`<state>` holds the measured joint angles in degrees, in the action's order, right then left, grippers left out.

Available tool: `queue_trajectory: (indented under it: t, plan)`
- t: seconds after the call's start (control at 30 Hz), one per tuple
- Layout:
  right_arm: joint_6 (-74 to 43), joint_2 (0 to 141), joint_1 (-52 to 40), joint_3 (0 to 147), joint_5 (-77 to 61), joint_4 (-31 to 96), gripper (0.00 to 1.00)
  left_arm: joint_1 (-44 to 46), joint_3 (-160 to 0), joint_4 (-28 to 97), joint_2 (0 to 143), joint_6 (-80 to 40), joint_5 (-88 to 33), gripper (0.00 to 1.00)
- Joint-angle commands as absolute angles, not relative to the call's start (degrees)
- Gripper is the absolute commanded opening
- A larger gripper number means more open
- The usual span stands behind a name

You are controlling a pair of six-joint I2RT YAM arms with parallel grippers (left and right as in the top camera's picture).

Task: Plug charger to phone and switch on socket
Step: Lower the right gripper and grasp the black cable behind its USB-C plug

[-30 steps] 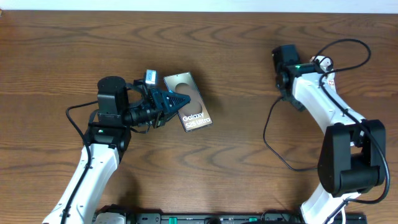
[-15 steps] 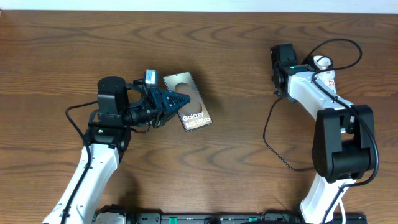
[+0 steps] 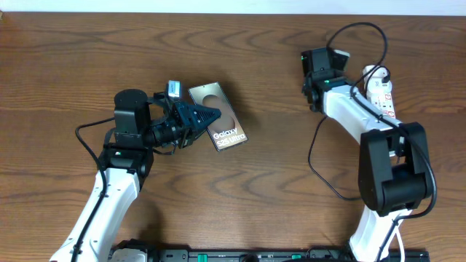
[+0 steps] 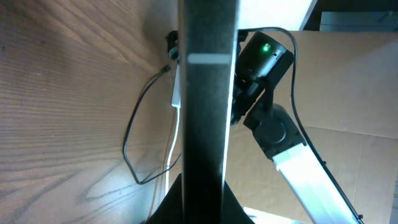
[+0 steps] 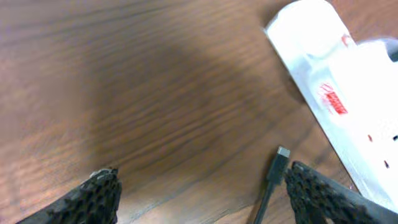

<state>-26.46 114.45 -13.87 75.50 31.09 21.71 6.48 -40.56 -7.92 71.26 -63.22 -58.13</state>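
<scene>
My left gripper (image 3: 206, 116) is shut on the left edge of the phone (image 3: 220, 121), a dark slab with "Galaxy" lettering on its brownish face. In the left wrist view the phone (image 4: 208, 93) shows edge-on as a dark vertical bar rising from the fingers (image 4: 205, 196). My right gripper (image 3: 314, 71) hangs open and empty over bare wood, left of the white socket (image 3: 381, 86). In the right wrist view the charger plug (image 5: 277, 164) lies just inside the right finger of the gripper (image 5: 208, 193), with the socket (image 5: 339, 93) at the upper right. The charger cable (image 3: 313, 156) loops below.
The brown wooden table (image 3: 262, 189) runs to a pale far edge. The right arm's own thicker black cable (image 3: 364, 29) arcs above the socket. The left wrist view shows the right arm (image 4: 273, 124) and the cable loop (image 4: 132, 146) across the table.
My right arm has swung left and a little up, off the socket, which now shows fully. The left arm and the phone have barely moved.
</scene>
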Motion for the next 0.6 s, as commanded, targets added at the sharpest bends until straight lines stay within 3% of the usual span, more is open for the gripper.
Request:
queue_trajectory:
  t: [0.0, 0.17, 0.43, 0.57]
  plan:
    - [-27.70, 116.33, -13.43, 76.31, 31.94, 24.45, 0.87, 6.63, -41.45, -8.62, 70.74, -63.55, -58.70, 0.07]
    - [-37.76, 117.23, -10.74, 76.31, 27.73, 30.46, 0.84, 6.63, -41.45, -8.62, 70.74, -63.55, -58.65, 0.08]
    - [-38.28, 121.47, -8.45, 76.29, 22.06, 31.55, 0.81, 6.63, -41.45, -7.81, 70.74, -63.55, -58.65, 0.07]
    - [-38.33, 124.49, -8.45, 76.29, 20.43, 33.32, 0.72, 6.63, -41.45, -7.62, 70.74, -63.55, -58.48, 0.07]
